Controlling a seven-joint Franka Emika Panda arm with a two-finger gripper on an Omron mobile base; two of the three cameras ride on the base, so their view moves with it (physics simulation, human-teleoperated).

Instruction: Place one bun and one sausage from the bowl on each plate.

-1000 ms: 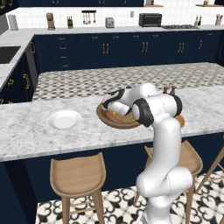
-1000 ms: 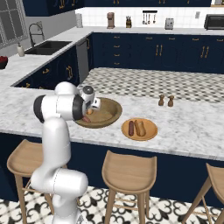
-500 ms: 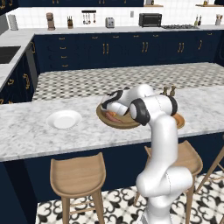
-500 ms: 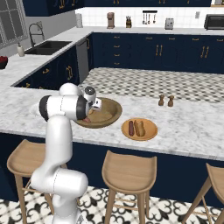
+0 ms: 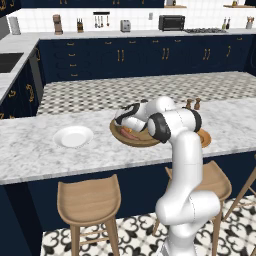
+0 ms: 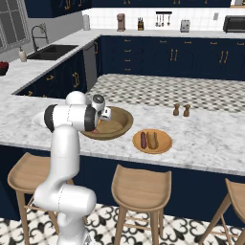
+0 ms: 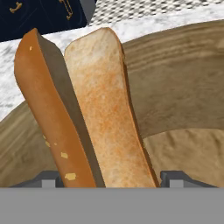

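No legible writing; fingers (image 7: 109, 186) straddle the bun (image 7: 105, 109) inside the bowl (image 7: 183, 100), contact undeterminable, with bare desk (image 5: 30, 155) at lower left of the left base view.

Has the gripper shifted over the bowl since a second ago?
Yes, slightly. In the left base view the gripper has crept left across the bowl, toward the white plate.

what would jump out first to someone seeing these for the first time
The white arm bends low over the wooden bowl in the middle of the marble counter. In the hand view a split bun stands between the gripper's fingertips, above the bowl. A tan plate beside the bowl already carries two pieces of food, while the white plate is bare.
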